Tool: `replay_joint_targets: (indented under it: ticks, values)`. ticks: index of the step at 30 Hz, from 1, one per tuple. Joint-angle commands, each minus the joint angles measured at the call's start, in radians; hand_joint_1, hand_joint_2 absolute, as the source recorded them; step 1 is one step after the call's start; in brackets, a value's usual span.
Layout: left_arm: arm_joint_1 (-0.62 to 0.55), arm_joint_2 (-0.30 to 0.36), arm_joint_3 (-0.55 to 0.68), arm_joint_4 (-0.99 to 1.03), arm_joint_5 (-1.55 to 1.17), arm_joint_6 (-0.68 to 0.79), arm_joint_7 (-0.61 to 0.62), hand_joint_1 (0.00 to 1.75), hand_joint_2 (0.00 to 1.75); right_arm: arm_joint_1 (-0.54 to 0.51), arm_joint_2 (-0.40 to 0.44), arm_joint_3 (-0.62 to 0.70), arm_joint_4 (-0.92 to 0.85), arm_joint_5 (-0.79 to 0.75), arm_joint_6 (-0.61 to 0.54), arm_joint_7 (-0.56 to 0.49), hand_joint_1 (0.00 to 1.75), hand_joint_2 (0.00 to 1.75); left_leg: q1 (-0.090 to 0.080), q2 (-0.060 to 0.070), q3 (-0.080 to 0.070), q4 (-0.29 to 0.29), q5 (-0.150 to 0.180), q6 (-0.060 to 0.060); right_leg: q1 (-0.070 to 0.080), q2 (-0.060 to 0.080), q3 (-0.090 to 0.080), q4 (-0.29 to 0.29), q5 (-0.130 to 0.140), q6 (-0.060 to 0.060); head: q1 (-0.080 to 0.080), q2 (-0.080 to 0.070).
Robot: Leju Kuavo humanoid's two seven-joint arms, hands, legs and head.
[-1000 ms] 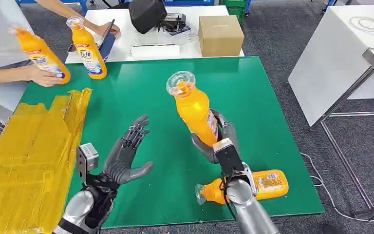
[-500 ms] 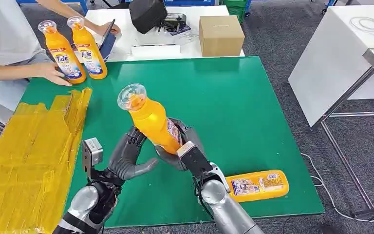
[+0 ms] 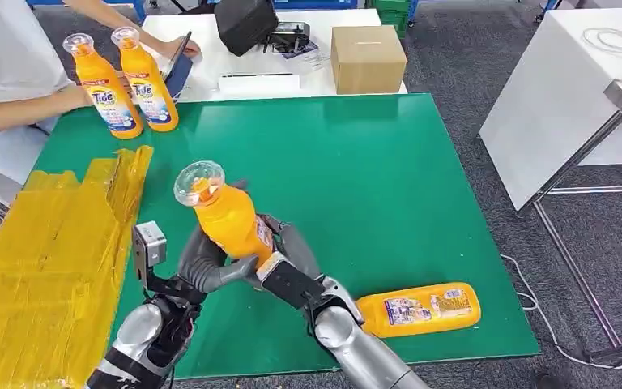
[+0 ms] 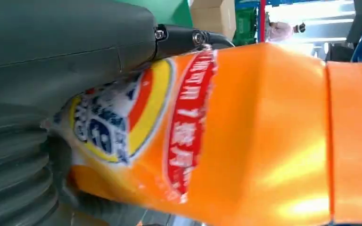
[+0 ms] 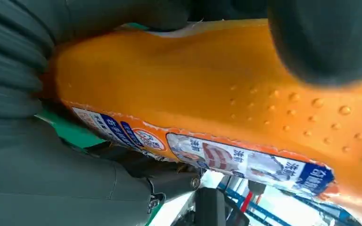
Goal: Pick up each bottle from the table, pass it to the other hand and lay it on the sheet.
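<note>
An orange detergent bottle (image 3: pixel 225 220) with a clear cap stands tilted above the green table (image 3: pixel 389 162), near its front edge. My right hand (image 3: pixel 290 253) grips its lower body from the right. My left hand (image 3: pixel 204 263) wraps it from the left, thumb across the front. In the wrist views the bottle (image 4: pixel 245 132) (image 5: pixel 217 94) lies against both palms. A second orange bottle (image 3: pixel 421 309) lies on its side at the front right. The yellow sheet (image 3: pixel 48 251) covers the table's left side.
Two more orange bottles (image 3: pixel 107 91) (image 3: pixel 149 81) stand at the far left corner, with a person's hand (image 3: pixel 73 97) on one. Behind the green table a white table carries a cardboard box (image 3: pixel 367 57) and a black bag (image 3: pixel 244 23). Another white table (image 3: pixel 559 89) stands to the right.
My right hand carried the bottle leftward to my left hand, which has closed around it. The person set a bottle upright beside the other at the far left.
</note>
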Motion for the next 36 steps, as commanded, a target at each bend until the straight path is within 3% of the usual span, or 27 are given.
replay_joint_targets:
  ticks: [1,31,32,36]
  values:
    - [-0.055,-0.010,0.001,0.053,0.023,0.019,-0.003,0.00,1.75,-0.051,-0.005,0.114,0.154,0.036,-0.013,0.012,1.73,1.75,0.002,0.000,0.004,0.000,-0.001,0.000,0.002,-0.001,0.005,-0.002,-0.001,-0.002,0.000,0.000]
    - [-0.053,-0.019,0.021,0.047,0.016,0.054,-0.016,0.00,1.75,-0.038,0.010,0.106,0.187,0.059,-0.032,0.021,1.75,1.75,0.002,0.000,0.004,0.000,-0.002,0.000,0.002,-0.003,0.005,-0.002,-0.002,-0.002,0.000,0.000]
    - [-0.055,-0.019,0.018,0.048,0.011,0.055,-0.019,1.75,1.75,-0.050,0.003,0.108,0.191,0.059,-0.032,0.018,1.71,1.75,0.001,0.000,0.002,0.000,-0.001,0.000,0.001,-0.002,0.003,-0.001,-0.001,-0.001,0.000,0.000]
    - [-0.054,-0.018,0.008,0.051,-0.002,0.054,-0.023,1.75,1.75,-0.058,-0.004,0.093,0.187,0.049,-0.030,0.013,1.75,1.75,0.002,0.000,0.003,0.000,-0.001,0.000,0.002,-0.003,0.004,-0.001,-0.001,-0.001,0.000,0.000]
